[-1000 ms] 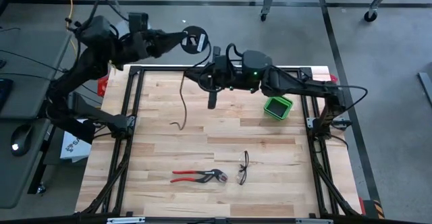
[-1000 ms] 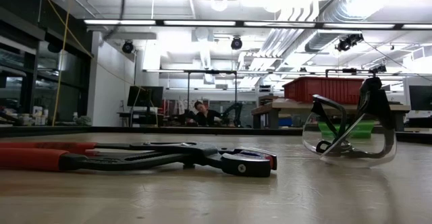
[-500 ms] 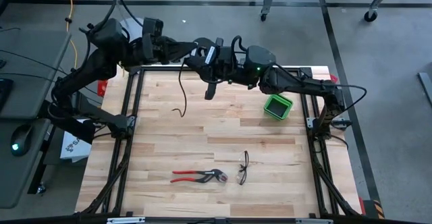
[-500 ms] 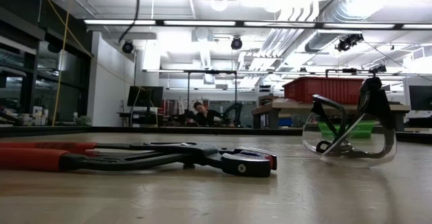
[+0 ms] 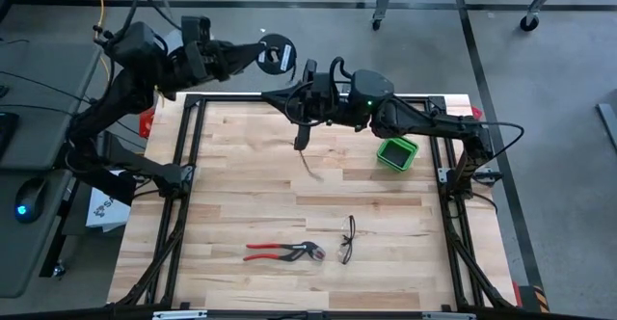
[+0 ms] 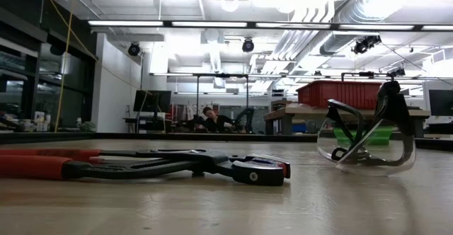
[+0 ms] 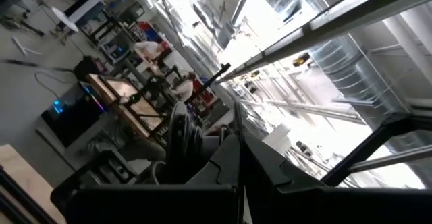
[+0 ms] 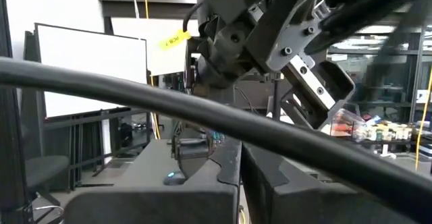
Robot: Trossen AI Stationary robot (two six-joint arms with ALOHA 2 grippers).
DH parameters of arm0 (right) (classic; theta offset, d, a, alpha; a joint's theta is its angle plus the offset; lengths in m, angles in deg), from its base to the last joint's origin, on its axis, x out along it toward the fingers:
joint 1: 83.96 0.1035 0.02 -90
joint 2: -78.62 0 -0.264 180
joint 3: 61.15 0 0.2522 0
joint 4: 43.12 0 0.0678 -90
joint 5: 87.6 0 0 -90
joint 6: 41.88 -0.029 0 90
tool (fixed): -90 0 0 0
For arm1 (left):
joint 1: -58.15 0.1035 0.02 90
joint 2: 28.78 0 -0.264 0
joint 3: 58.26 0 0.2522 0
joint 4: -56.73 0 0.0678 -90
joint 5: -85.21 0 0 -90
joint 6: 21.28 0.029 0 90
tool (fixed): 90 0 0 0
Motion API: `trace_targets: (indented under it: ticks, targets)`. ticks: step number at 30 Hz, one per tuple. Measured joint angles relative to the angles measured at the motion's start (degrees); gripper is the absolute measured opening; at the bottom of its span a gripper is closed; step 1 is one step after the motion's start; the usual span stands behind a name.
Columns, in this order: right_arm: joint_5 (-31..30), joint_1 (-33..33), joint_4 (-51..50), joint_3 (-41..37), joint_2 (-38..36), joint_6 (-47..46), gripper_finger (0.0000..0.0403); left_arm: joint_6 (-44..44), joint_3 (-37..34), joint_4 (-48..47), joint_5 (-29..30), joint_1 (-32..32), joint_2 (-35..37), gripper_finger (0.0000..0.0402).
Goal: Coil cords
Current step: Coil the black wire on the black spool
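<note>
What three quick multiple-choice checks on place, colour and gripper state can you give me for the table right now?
1. Where do the safety glasses lie in the high view?
A) inside the bin
B) just right of the pliers
C) at the table's far-left corner

2. What colour is the small bin beside the right arm?
A) green
B) blue
C) white

3. How is the right gripper?
A) wide open
B) shut
C) out of every view

Answers:
1 B, the glasses sit next to the pliers' jaws on the near part of the table.
2 A, the bin shows bright green against the wood.
3 B, its two dark fingers lie together in the right wrist view.
</note>
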Motion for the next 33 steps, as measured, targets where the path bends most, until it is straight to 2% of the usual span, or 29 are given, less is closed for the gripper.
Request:
trace_targets:
  ticks: [9,14,19,22,25,30,33]
  targets:
    - [-0.1,0.0,-3.6,0.0,-0.2,0.0,0.0000,0.3,0.0,0.5,-0.1,0.0,0.2,0.0000]
    - [1.5,0.5,-8.5,0.0,-0.5,-2.5,0.0000,9.5,0.0,0.4,-3.6,1.3,1.6,0.0000]
    - [5.0,0.6,-14.7,0.0,-2.1,-3.1,0.0004,19.9,0.0,-4.8,-4.2,2.2,3.9,0.0000]
    - [5.1,0.6,-16.4,0.0,-3.6,-2.2,0.0029,25.0,0.0,-6.8,-4.2,2.2,4.9,0.0000]
    - [2.9,0.5,-16.8,0.1,-5.1,-0.1,0.0075,27.8,0.0,-7.4,-4.0,2.2,5.4,0.0000]
    - [-6.9,0.5,-16.9,0.1,-6.0,3.1,0.0158,28.5,0.0,-7.5,-4.2,2.2,4.9,0.0000]
    - [-9.7,0.5,-16.9,0.1,-5.9,4.1,0.0187,28.6,0.0,-7.6,-4.9,2.2,4.6,0.0000]
